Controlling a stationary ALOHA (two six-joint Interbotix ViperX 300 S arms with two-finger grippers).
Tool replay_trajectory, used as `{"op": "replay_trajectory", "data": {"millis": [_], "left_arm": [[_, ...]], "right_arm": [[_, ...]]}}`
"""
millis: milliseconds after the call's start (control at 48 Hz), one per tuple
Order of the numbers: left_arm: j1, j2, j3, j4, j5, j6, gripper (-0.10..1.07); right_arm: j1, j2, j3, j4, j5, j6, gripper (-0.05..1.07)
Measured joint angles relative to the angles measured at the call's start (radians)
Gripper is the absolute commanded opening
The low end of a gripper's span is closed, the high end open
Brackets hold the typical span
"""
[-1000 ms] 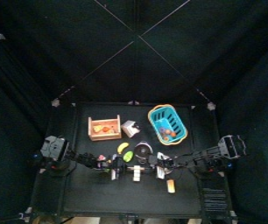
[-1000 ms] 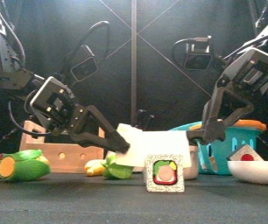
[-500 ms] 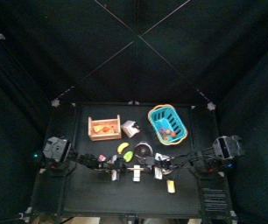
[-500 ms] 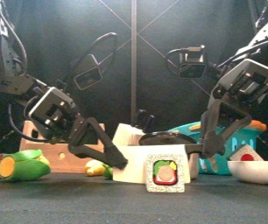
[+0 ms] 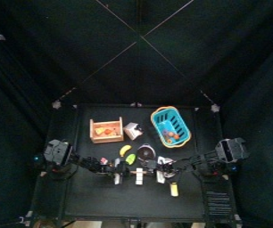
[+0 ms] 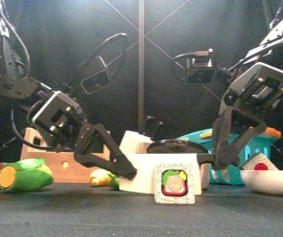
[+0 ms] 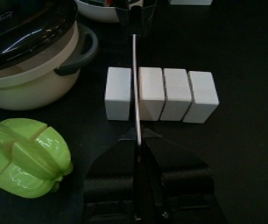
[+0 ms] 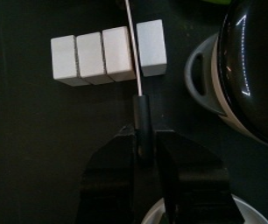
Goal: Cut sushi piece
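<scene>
At six o'clock on the tabletop (image 6: 57,211), both grippers' fingers clench one thin knife over the white four-block sushi roll (image 7: 162,94); no writing is legible.

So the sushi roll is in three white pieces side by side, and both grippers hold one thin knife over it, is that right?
Not quite: the sushi roll is in four white pieces side by side, not three, as the left wrist view shows. The rest holds: the left gripper and the right gripper both hold one thin knife over it.
</scene>
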Motion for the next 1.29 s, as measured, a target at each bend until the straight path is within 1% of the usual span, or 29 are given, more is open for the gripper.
{"op": "replay_trajectory", "data": {"millis": [250, 625, 938, 1146, 1292], "left_arm": [[0.009, -0.006, 0.0, 0.002, 0.002, 0.0, 0.43], [0.041, -0.023, 0.0, 0.005, 0.006, 0.002, 0.43], [0.083, -0.031, 0.0, 0.011, 0.006, 0.003, 0.43], [0.087, -0.032, 0.0, 0.015, 0.008, 0.003, 0.43], [0.087, -0.057, 0.0, 0.015, 0.009, 0.003, 0.43]], "right_arm": [[-0.003, 0.002, -0.005, -0.006, 0.005, 0.0, 0.48], [-0.018, 0.002, -0.005, -0.028, 0.005, 0.005, 0.48], [-0.057, -0.015, -0.003, -0.052, 0.014, 0.005, 0.48], [-0.061, -0.02, -0.003, -0.055, 0.014, 0.003, 0.48], [-0.052, -0.029, -0.003, -0.054, 0.017, 0.003, 0.48]]}}
